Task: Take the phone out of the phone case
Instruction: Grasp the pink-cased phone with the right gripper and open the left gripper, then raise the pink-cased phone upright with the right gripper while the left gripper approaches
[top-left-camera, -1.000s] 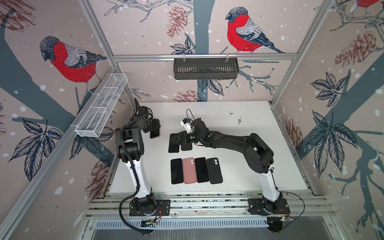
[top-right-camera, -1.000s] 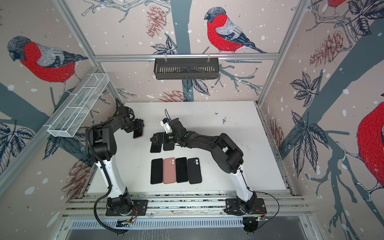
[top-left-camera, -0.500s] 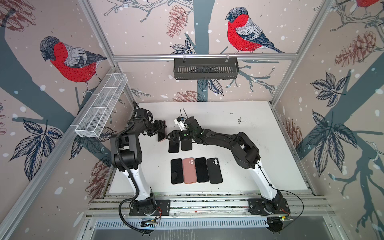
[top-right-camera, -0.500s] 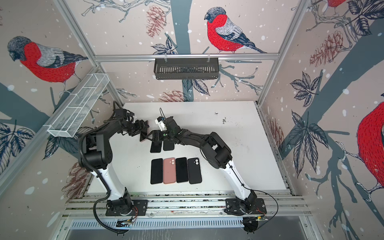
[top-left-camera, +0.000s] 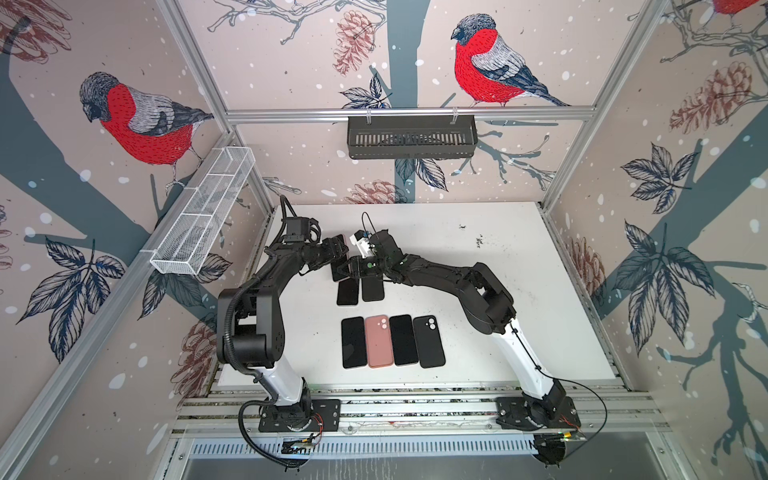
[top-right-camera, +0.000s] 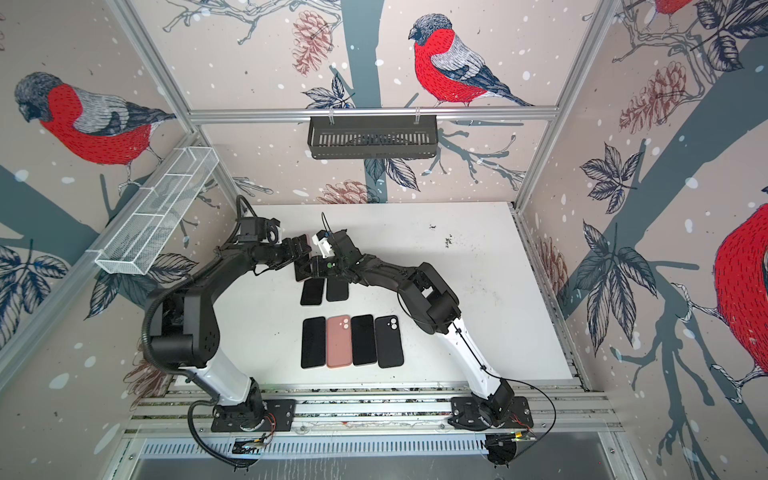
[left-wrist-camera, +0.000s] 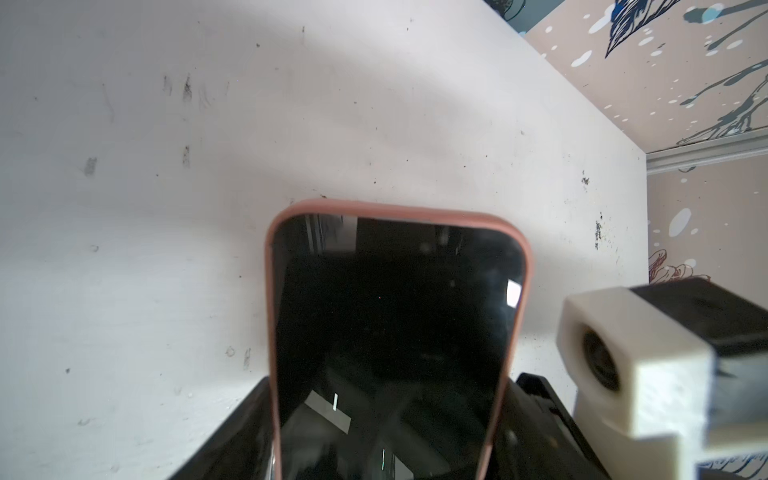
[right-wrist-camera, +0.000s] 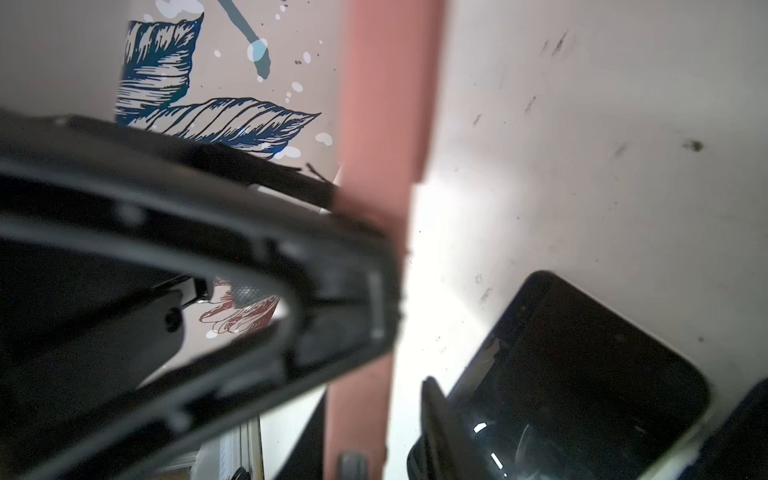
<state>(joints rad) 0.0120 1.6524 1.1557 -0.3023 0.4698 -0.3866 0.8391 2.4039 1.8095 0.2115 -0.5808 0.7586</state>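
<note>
My left gripper (top-left-camera: 340, 253) pinches the phone (left-wrist-camera: 395, 332) in its pink case (left-wrist-camera: 399, 206); my right gripper (top-left-camera: 351, 267), at its 4 o'clock, straddles the case edge, clamp state unclear.

Up close, a salmon-pink silicone phone case (left-wrist-camera: 395, 209) rims a glossy black glass-fronted phone (left-wrist-camera: 395, 324). Down on the white bench (top-left-camera: 478, 299), flecked with dark scuffs, the row reads shiny black end slab (top-left-camera: 353, 342), dusty-pink slab with two lens rings (top-left-camera: 379, 341), shiny black middle slab (top-left-camera: 403, 340) and matte black slab with two lens rings (top-left-camera: 429, 341). All round, the beige printed wallpaper (top-left-camera: 291, 62) carries a red-breasted, grey-backed bullfinch (top-left-camera: 486, 70), grey-blue branches, navy leaves, rust-brown pine cones and white snow dots, with a black slatted metal basket (top-left-camera: 411, 137) and a white wire-mesh basket (top-left-camera: 203, 212) against it.
</note>
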